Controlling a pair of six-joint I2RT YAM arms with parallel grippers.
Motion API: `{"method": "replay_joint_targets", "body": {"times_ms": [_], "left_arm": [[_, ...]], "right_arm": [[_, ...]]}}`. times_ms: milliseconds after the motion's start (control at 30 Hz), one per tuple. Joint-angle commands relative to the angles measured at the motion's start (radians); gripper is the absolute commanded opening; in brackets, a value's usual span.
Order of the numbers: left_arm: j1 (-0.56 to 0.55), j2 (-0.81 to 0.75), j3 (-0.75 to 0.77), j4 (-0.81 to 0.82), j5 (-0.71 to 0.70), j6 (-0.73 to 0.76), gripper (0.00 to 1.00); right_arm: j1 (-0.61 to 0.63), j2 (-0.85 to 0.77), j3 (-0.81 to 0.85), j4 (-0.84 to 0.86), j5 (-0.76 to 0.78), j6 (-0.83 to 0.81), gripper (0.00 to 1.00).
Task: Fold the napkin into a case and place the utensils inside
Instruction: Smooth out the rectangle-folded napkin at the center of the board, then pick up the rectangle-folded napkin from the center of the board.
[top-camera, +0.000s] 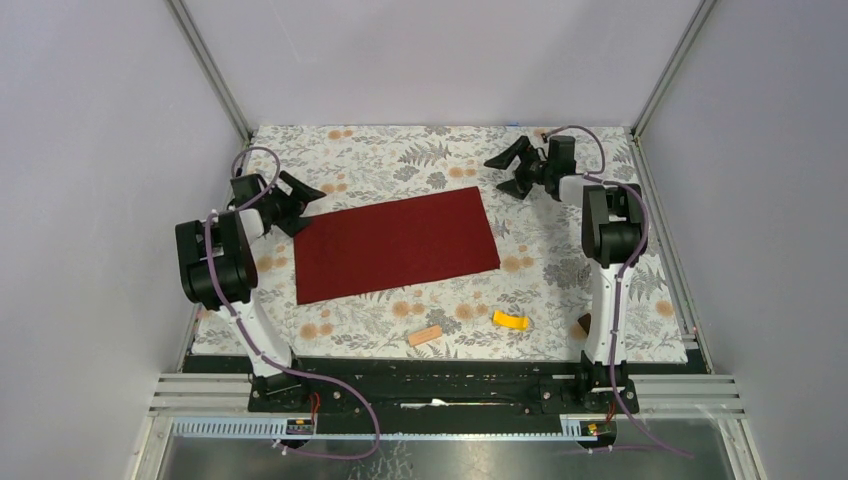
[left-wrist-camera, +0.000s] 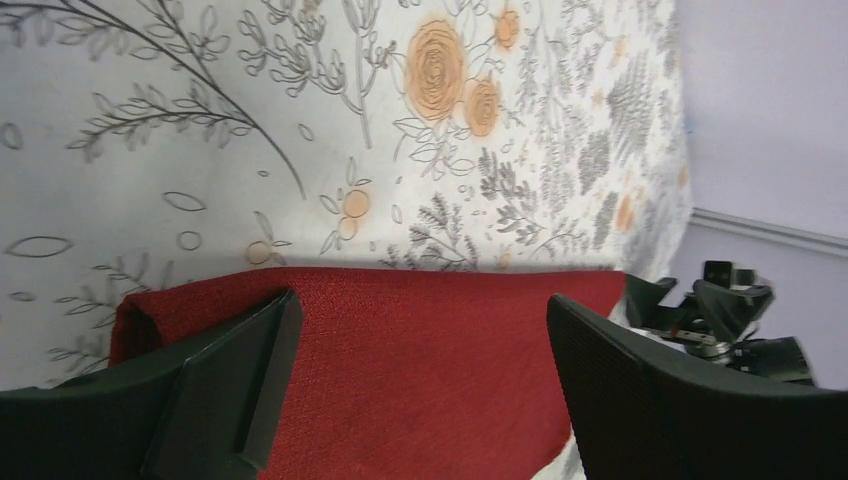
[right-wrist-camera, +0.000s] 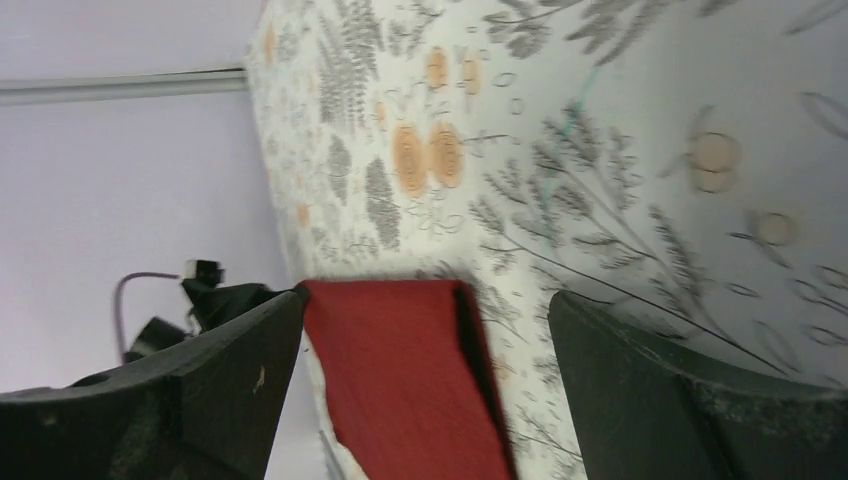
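Currently shows the napkin (top-camera: 397, 243) flat mid-table, folded in half. Poises left gripper (top-camera: 303, 208) wide open and empty at its left edge, probably to pinch a further fold. Hangs right gripper (top-camera: 507, 169) equally wide, empty, well apart beyond the far-right corner. Shows no utensils.

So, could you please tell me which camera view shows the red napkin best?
The top external view: the whole napkin lies folded flat there. The left wrist view shows only one end up close; the right wrist view shows a blurred, narrow part.
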Motion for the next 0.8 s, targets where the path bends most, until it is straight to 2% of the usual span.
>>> {"method": "replay_joint_targets", "body": {"times_ms": [0,100,200,300,467,567,667,767], "left_arm": [[0.001,-0.056,0.081,-0.252,-0.056,0.172,0.99],[-0.035,-0.149,0.122,-0.356,-0.066,0.233,0.99],[-0.077,-0.239,0.146,-0.457,-0.092,0.318,0.99],[-0.129,-0.317,0.132,-0.533,-0.165,0.395,0.99],[-0.231,-0.435,0.058,-0.541,-0.264,0.462,0.99],[-0.280,-0.465,0.032,-0.527,-0.301,0.497,0.99],[-0.309,-0.465,0.019,-0.516,-0.270,0.488,0.99],[-0.323,-0.469,0.013,-0.507,-0.243,0.482,0.99]], "right_arm": [[0.012,-0.117,0.079,-0.383,0.073,-0.249,1.00],[0.047,-0.228,0.071,-0.675,0.216,-0.418,1.00],[0.114,-0.269,0.071,-0.918,0.327,-0.534,0.99],[0.203,-0.299,0.041,-1.026,0.462,-0.589,0.98],[0.310,-0.348,-0.015,-1.035,0.530,-0.590,0.95],[0.345,-0.391,-0.059,-0.977,0.448,-0.569,0.90],[0.346,-0.428,-0.133,-0.875,0.383,-0.521,0.81],[0.347,-0.437,-0.184,-0.838,0.389,-0.496,0.79]]}}
